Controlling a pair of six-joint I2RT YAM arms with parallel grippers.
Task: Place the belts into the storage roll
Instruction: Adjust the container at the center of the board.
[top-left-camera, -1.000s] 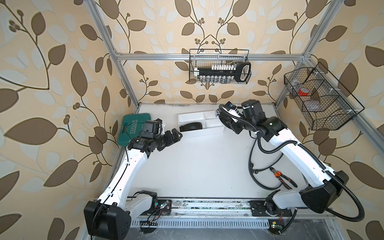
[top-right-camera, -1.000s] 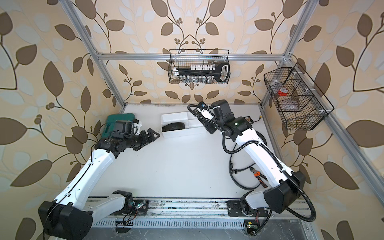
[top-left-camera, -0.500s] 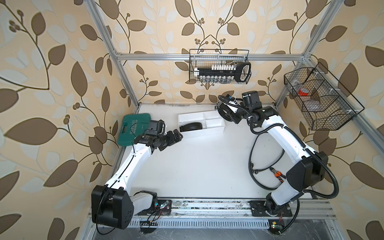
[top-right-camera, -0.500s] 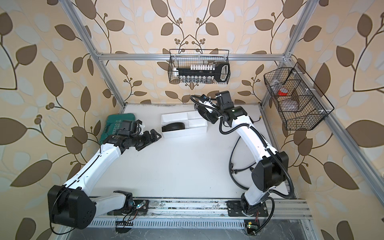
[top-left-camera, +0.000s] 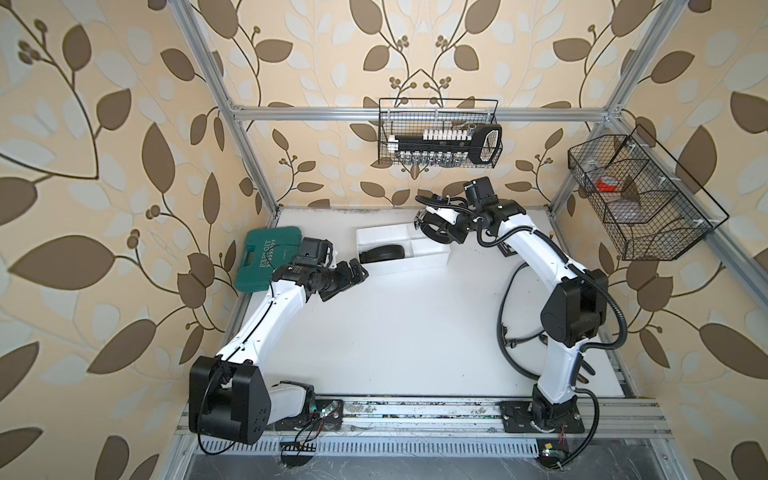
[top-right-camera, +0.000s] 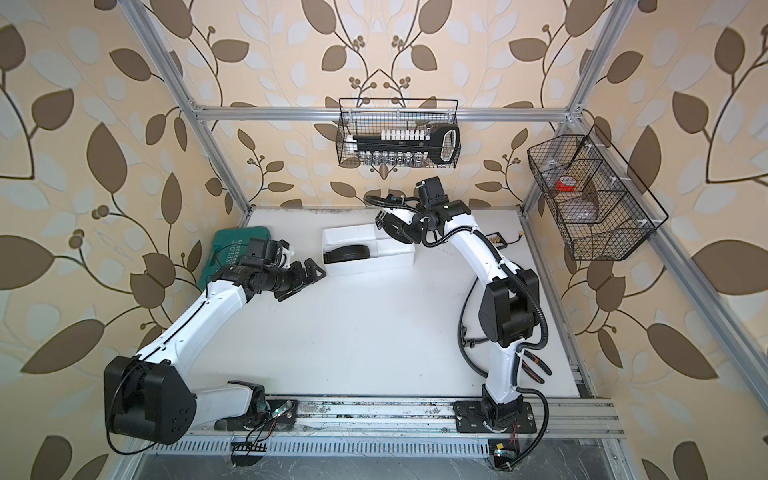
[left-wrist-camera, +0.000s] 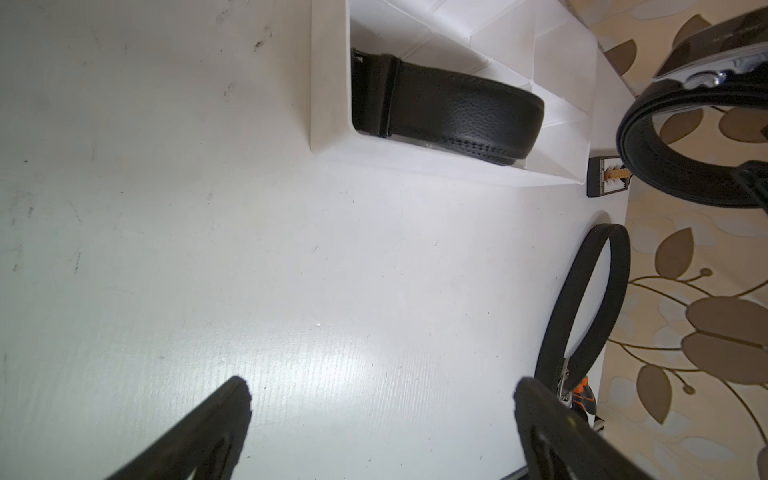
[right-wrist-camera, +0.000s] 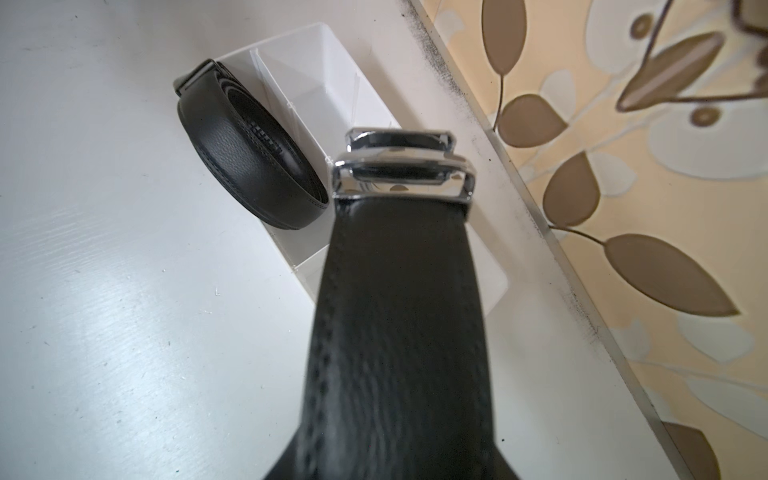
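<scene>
green case (top-left-camera: 257, 253): white word "exploit" printed on lid, row of chevrons beside it; fully readable only in the top left view. no other legible text, label or number anywhere.

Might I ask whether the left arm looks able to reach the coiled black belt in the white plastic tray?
Probably yes: the left gripper, jaws open, points at the white tray from close by, and nothing covers the coiled belt.
</scene>
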